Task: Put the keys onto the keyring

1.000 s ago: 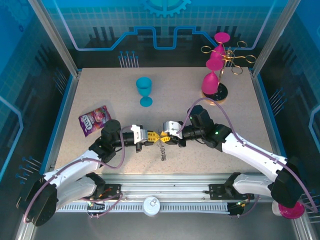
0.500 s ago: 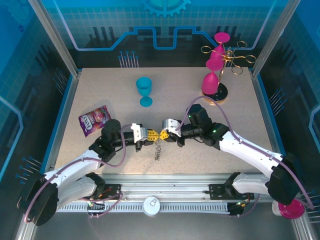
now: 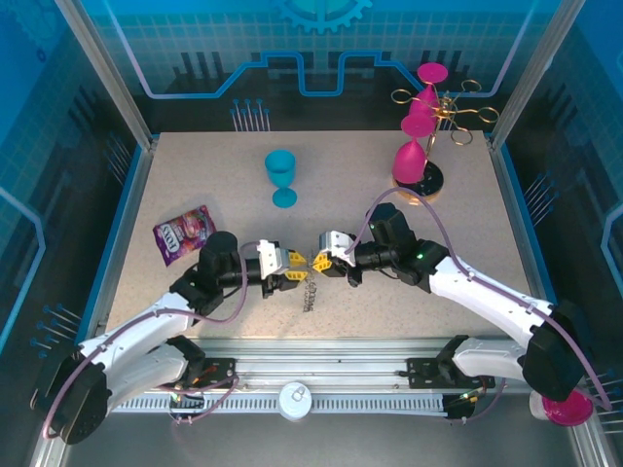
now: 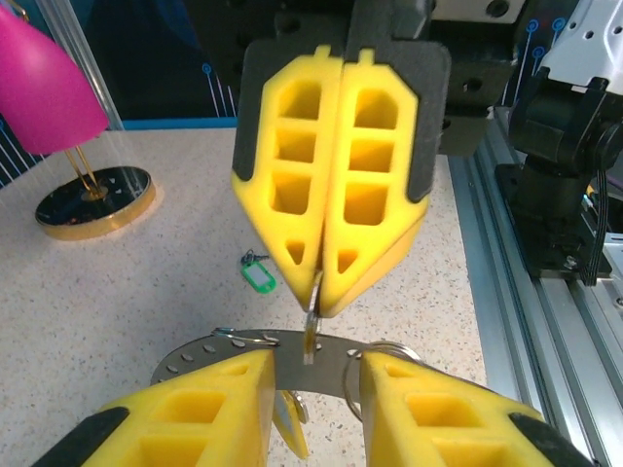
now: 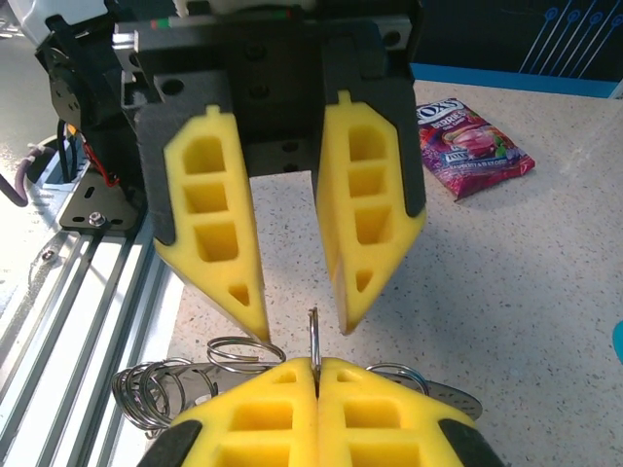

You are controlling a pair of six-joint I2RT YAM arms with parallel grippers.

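Observation:
The keyring (image 3: 307, 295), a curved grey metal band with several small wire rings, hangs between the two grippers near the table's front. My right gripper (image 3: 317, 261) (image 5: 316, 365) is shut on one thin ring (image 5: 313, 336) of it. Facing it, my left gripper (image 3: 292, 268) (image 4: 311, 365) stands open, its yellow fingers (image 4: 195, 413) on either side of the band (image 4: 292, 365) with a gap. A yellowish tab (image 4: 284, 423) dangles under the band. The keys, with their green tag (image 4: 258, 277), lie on the table beyond the grippers in the left wrist view.
A blue goblet (image 3: 281, 175) stands at the back centre. A purple candy packet (image 3: 183, 232) lies at the left. The gold rack (image 3: 458, 117) with pink goblets (image 3: 411, 161) stands at the back right. The aluminium rail (image 3: 321, 375) runs along the near edge.
My left gripper's jaws have parted and let go of the keyring. My right gripper has closed on a ring, and the hanging keyring has shifted slightly left.

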